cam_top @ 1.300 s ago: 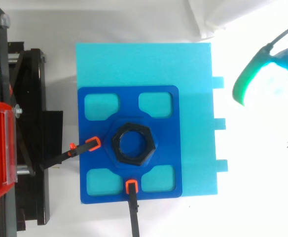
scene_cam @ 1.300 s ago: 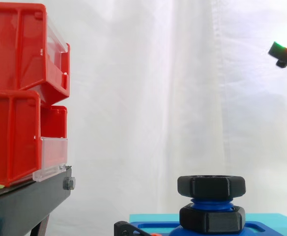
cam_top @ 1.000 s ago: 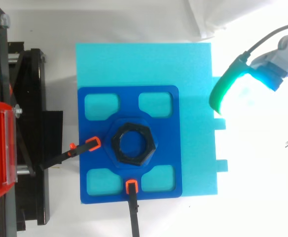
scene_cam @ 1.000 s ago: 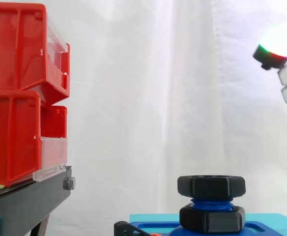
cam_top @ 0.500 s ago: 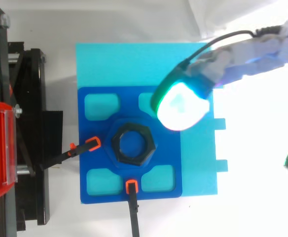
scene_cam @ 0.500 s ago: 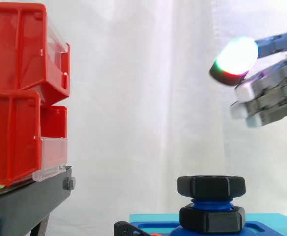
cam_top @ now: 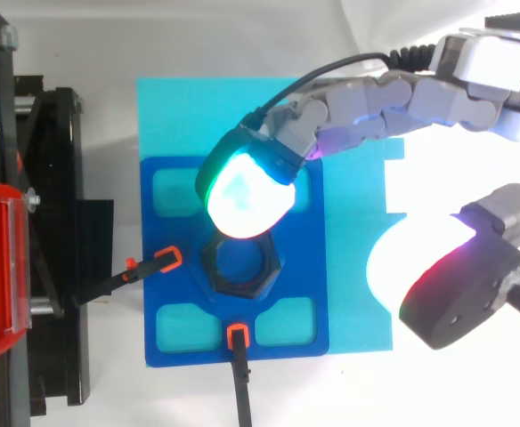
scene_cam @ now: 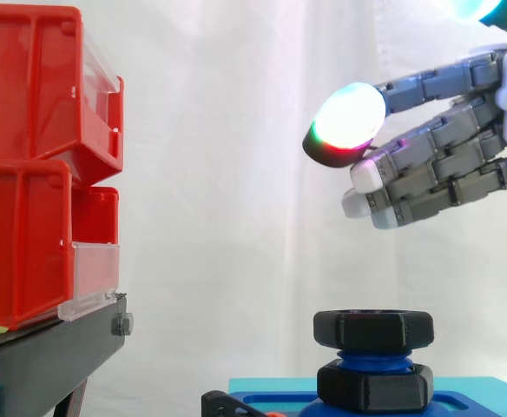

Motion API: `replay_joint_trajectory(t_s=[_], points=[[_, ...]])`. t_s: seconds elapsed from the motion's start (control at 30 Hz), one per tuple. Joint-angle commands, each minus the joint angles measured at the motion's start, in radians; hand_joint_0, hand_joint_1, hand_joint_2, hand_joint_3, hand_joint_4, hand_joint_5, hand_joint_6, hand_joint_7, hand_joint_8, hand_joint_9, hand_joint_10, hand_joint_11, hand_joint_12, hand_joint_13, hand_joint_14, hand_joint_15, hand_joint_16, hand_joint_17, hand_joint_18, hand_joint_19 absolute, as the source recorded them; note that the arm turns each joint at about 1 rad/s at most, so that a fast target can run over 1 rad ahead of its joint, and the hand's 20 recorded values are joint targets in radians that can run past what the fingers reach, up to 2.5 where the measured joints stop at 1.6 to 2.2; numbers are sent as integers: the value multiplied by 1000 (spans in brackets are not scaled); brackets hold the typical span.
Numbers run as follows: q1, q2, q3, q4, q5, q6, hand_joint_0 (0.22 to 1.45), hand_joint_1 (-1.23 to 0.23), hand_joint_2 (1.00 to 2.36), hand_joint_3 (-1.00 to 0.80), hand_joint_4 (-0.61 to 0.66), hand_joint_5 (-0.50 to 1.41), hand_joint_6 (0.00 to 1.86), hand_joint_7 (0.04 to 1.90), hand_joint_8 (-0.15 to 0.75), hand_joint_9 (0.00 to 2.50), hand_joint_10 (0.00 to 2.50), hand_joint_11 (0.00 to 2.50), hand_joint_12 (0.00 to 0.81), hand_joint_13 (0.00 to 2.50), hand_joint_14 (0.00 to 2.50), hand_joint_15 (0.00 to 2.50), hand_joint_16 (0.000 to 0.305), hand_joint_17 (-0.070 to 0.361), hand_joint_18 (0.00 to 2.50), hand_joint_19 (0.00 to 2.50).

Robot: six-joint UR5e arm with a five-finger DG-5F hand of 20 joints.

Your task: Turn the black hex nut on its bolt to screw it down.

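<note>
- The robot hand point(scene_cam: 449, 165) is reaching in from the right and hovering above the black hex nut point(scene_cam: 373, 328), well clear of it.
- Its fingers are stretching out almost straight and relaxed, gripping nothing.
- One fingertip pad point(cam_top: 245, 197) is glowing white and green; from above, it is covering the far edge of the nut.
- The thumb pad point(cam_top: 425, 271) is glowing white, off to the nut's right side.
- The nut is sitting at the top of an upright blue bolt point(scene_cam: 373, 358), with a second black nut point(scene_cam: 373, 387) lying lower on the same bolt.
- The bolt is rising from a blue plate point(cam_top: 309, 285), which is resting on a cyan block point(cam_top: 207, 116).
- Two orange-tipped clamps point(cam_top: 166, 260) are pressing on the plate near the nut.
- Red bins point(scene_cam: 28, 174) are standing on a black stand point(scene_cam: 45, 356) at the left, before a white curtain point(scene_cam: 236, 174).
</note>
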Motion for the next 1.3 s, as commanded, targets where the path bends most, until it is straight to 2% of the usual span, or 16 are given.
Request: replay_joint_trajectory(t_s=[0.0,0.03,0.1,0.23,0.37,0.4,0.5,0.73,0.77,0.8,0.87,0.97,1.03,1.1,1.2,1.27], points=[[2,-1,0,36,0,-41,477,-409,1000,-500,173,-194,502,745,294,465,7,296,323,318,0,54,40,89,174,23],[3,-1,0,56,2,-73,478,-408,1000,-500,170,-194,502,743,294,465,7,288,323,318,2,57,40,89,176,22],[3,-1,0,62,0,-93,478,-408,1000,-500,172,-194,502,748,295,469,8,297,324,323,1,56,40,90,178,29],[9,-1,0,90,-3,-199,478,-408,1000,-500,161,-209,502,750,296,473,7,304,328,329,2,62,40,90,183,38],[16,-4,0,96,-4,-228,478,-407,1000,-500,149,-220,502,754,289,453,8,318,328,315,2,62,40,90,167,35],[17,-18,11,91,-3,-252,478,-407,1000,-500,149,-220,502,755,289,451,8,318,328,313,2,61,40,90,165,31],[22,-25,20,88,-4,-269,477,-406,1000,-500,150,-221,502,758,285,435,8,316,329,308,2,64,40,90,155,31],[35,-28,36,88,-4,-334,476,-405,1000,-500,154,-219,502,755,287,429,8,315,329,302,0,59,40,91,152,30],[37,-47,40,91,-4,-344,476,-405,1000,-500,156,-218,502,757,288,428,8,319,329,301,0,58,40,91,151,28],[37,-67,65,84,-3,-350,477,-405,1000,-500,155,-217,502,757,288,428,7,310,329,300,3,61,40,91,151,34],[37,-84,80,68,-4,-350,476,-404,1000,-500,155,-217,502,757,288,424,8,320,329,296,0,61,40,91,150,33],[37,-119,123,27,-26,-361,477,-341,1000,-500,160,-224,502,764,283,406,8,315,333,264,2,61,41,93,112,33],[37,-120,128,19,-30,-367,475,-310,1000,-500,167,-227,502,777,284,372,7,312,341,233,2,61,42,94,72,34],[39,-128,143,7,-47,-412,472,-288,1000,-500,183,-228,502,804,288,359,10,318,341,198,2,48,41,93,38,32],[39,-130,143,13,-58,-441,470,-278,1000,-500,190,-224,502,816,290,341,8,313,341,160,1,34,41,93,0,4],[39,-133,142,24,-69,-499,468,-278,1000,-500,194,-222,502,820,289,336,7,312,342,138,0,24,42,95,0,2]])
